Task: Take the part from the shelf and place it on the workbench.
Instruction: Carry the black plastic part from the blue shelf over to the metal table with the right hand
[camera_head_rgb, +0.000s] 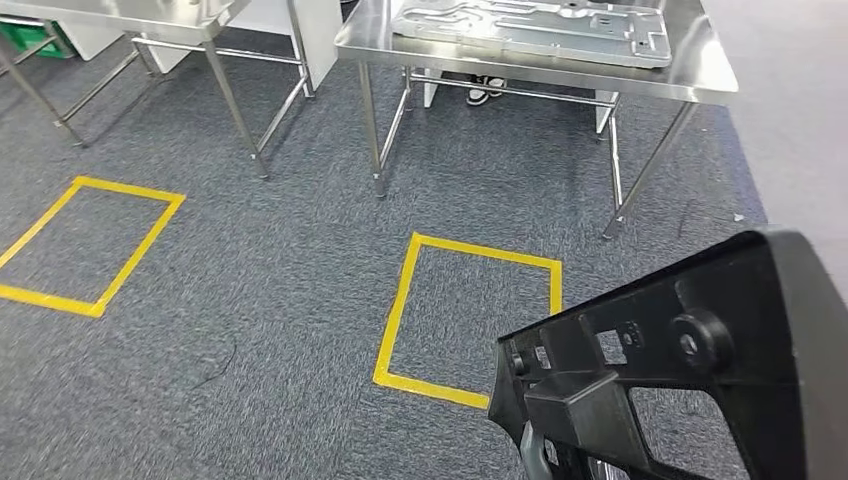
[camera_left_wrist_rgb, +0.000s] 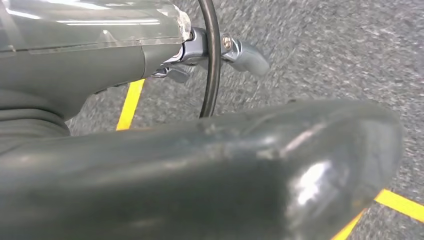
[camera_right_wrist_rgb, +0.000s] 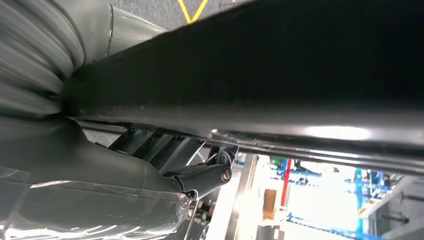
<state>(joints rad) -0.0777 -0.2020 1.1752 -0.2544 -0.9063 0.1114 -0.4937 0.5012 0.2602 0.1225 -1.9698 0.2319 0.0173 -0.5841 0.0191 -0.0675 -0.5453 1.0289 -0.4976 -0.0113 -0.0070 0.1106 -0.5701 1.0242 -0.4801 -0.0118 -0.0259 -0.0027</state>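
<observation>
Grey carpet (camera_head_rgb: 280, 300), two yellow tape squares (camera_head_rgb: 470, 315), two steel tables (camera_head_rgb: 700, 75), right robot hand (camera_right_wrist_rgb: 100, 170) gripping one black part (camera_head_rgb: 690, 370)

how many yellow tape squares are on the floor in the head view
2: one yellow tape square on the carpet at left, another nearer the middle, its near corner hidden behind the black part.

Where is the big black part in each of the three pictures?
Head view: the black part fills the lower right corner, above the grey carpet.
Left wrist view: I cannot pick it out; the left hand and carpet are close up.
Right wrist view: the part is the dark bar across the picture, with the right hand against it.
Shared landmark: yellow floor tape.
</observation>
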